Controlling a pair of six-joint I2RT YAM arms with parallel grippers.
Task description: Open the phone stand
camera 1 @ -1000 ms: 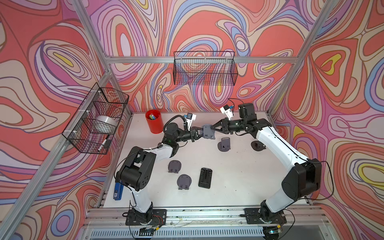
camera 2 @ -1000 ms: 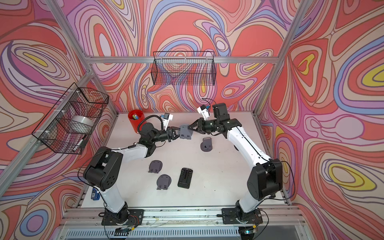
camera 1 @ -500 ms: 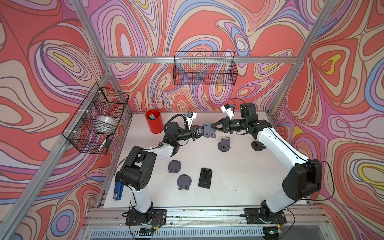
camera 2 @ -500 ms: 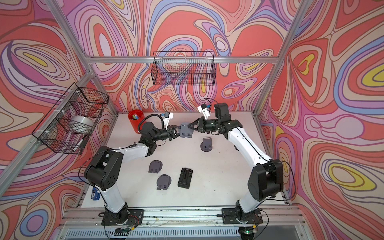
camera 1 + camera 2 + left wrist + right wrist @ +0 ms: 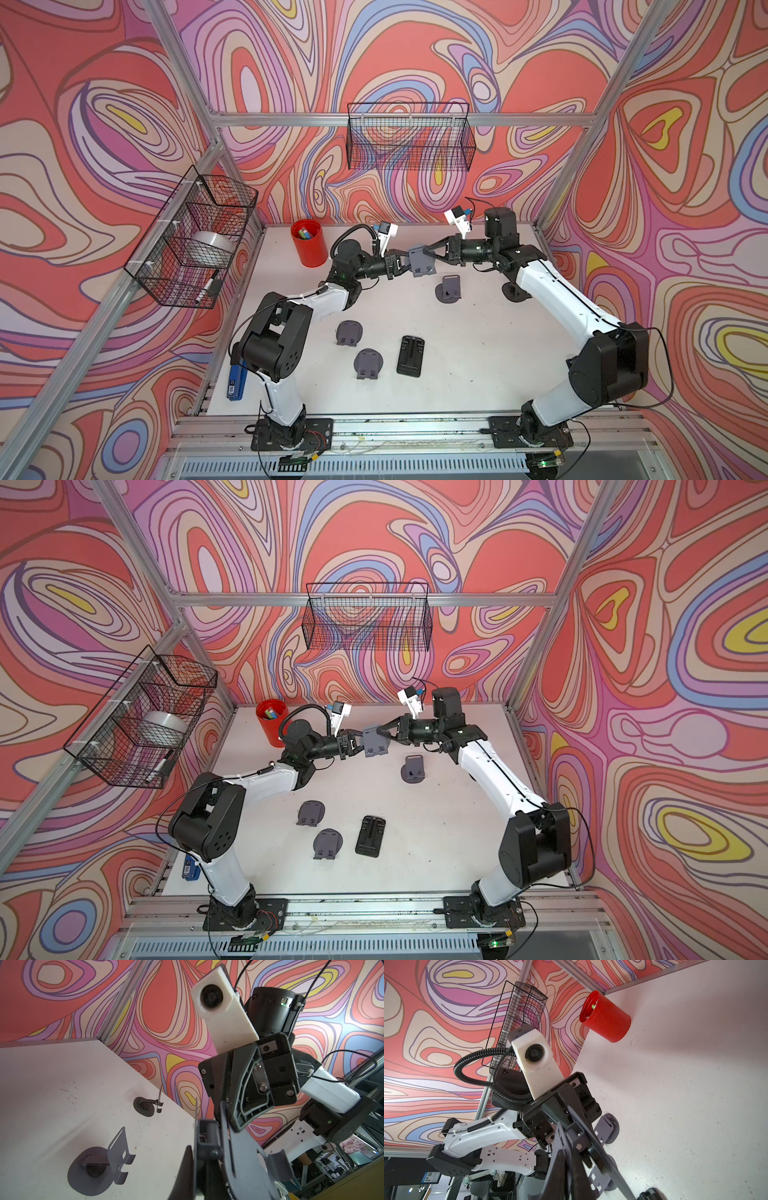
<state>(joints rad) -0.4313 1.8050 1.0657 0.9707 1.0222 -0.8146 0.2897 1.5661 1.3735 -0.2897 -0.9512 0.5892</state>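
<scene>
Above the back of the counter [image 5: 478, 353], the grey stand [image 5: 422, 264] hangs in mid-air between both arms, clear of the surface. Same in both top views. Left fingers [image 5: 400, 266] are pinched fully together on one edge of it. Right fingers [image 5: 438, 248] are closed down on the opposite plate, near its upper edge. The left wrist view shows a right finger [image 5: 245, 1093] meeting the thin plate [image 5: 239, 1157] by the hinge block.

Judgement: thin sheet plates, stiff and light, with a smooth finish that is likely to slip in a narrow pinch. The hinge probably has friction, so it needs a steady pull-apart rather than a jerk. Best hold is one side on the round base and the other on the back plate's free edge, away from the hinge, for leverage. Risk is the plate twisting out of either pinch.

An open stand [image 5: 449, 286] sits on the counter just beside; two folded ones [image 5: 348, 333] lie nearer the front.
</scene>
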